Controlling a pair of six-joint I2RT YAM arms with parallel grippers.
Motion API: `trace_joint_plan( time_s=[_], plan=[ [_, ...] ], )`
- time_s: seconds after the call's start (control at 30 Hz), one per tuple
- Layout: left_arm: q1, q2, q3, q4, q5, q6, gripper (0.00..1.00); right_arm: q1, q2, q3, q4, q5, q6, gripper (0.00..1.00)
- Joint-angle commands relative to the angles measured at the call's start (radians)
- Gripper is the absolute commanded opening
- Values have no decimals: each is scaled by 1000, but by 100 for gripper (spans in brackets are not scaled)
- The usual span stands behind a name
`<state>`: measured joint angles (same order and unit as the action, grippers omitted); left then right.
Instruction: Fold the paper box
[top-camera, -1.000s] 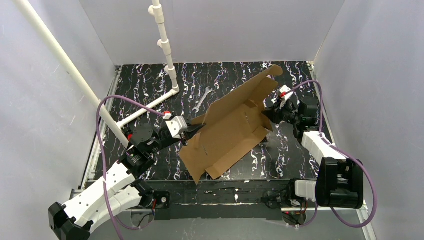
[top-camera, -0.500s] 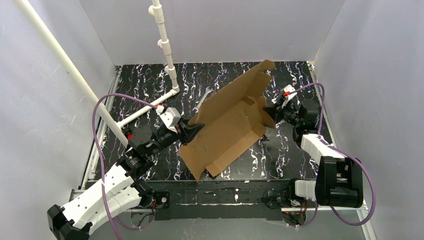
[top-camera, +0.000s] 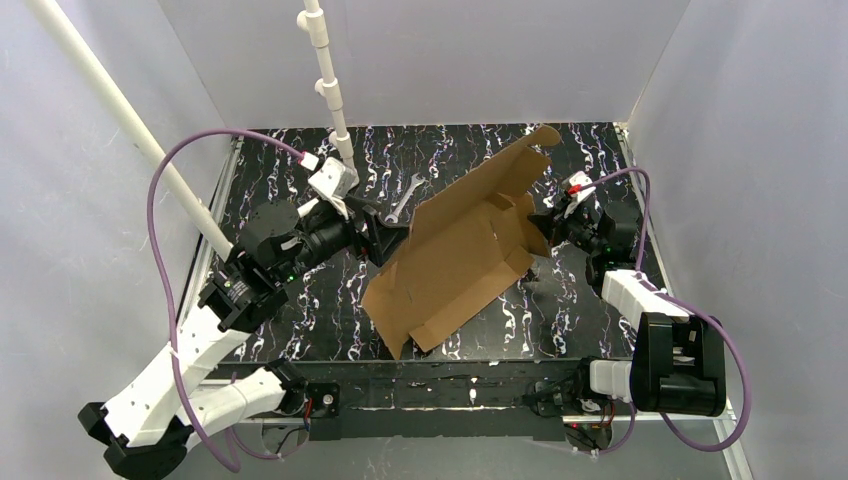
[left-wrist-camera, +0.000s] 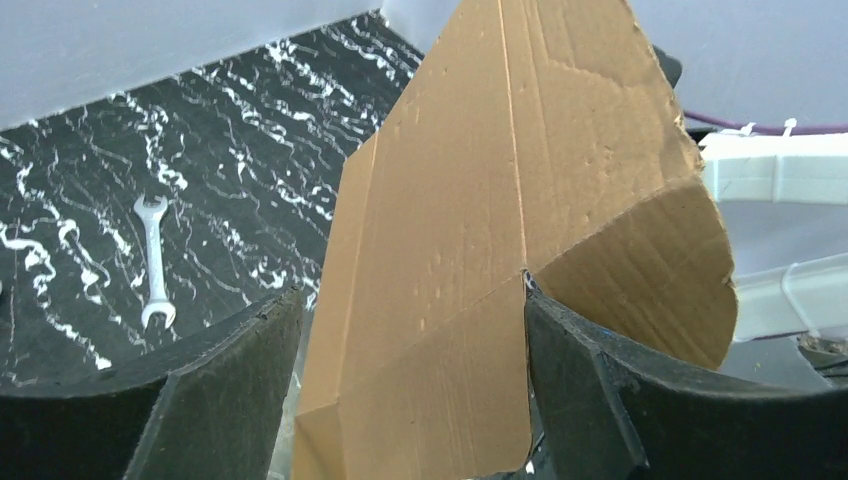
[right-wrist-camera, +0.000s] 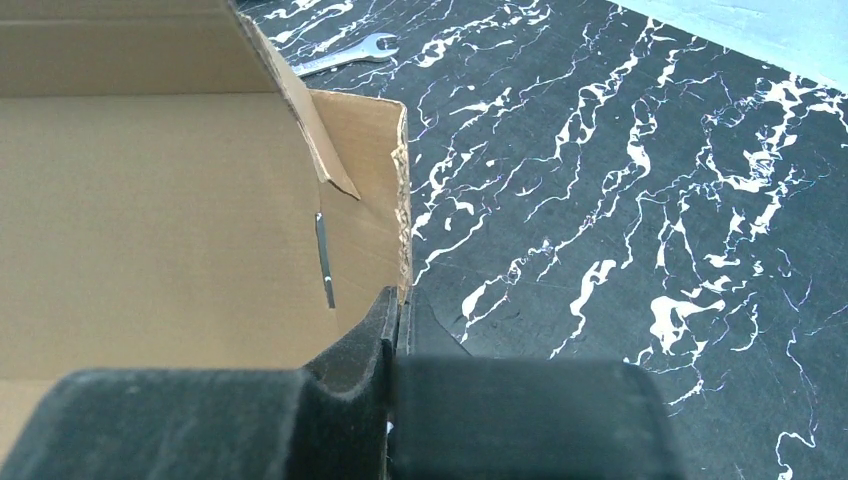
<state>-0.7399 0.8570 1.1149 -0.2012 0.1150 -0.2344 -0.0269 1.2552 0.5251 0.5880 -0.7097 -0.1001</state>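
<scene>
The paper box (top-camera: 460, 250) is a brown cardboard sheet, half raised, its tall panel leaning up toward the far right and its near flaps resting on the table. My left gripper (top-camera: 385, 238) is at the box's left edge, open, and a flap of the cardboard (left-wrist-camera: 480, 180) stands between its wide-apart fingers (left-wrist-camera: 230, 380). My right gripper (top-camera: 540, 232) is at the right side and is shut on the ragged edge of a side flap (right-wrist-camera: 385, 200). In the right wrist view the closed tips (right-wrist-camera: 400, 300) pinch that edge.
A small wrench (top-camera: 403, 197) lies on the black marbled table just behind the box's left end. A white pipe frame (top-camera: 330, 90) stands at the far left, with a long diagonal pipe (top-camera: 130, 130) above the left arm. Grey walls close in both sides.
My left gripper has opened and let go of the box's left edge, and its arm has lifted toward the far left. My right gripper has closed on the right flap.
</scene>
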Motion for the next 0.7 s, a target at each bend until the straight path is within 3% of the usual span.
trace_joint_plan(
  time_s=[0.0,0.23,0.37,0.63,0.67],
  plan=[
    [-4,25,85,-189,-33,29,79,-5,-20,5,61,-15,20,1],
    [-2,35,149,-304,-135,-12,85,-5,-5,29,34,-33,32,1],
    [6,14,211,-448,-143,-16,89,-5,11,49,-2,-35,23,1],
    [11,2,530,-735,-117,99,95,-5,52,108,-88,6,27,1],
    [11,17,573,-747,-55,88,95,-3,64,119,-97,18,32,1]
  ],
)
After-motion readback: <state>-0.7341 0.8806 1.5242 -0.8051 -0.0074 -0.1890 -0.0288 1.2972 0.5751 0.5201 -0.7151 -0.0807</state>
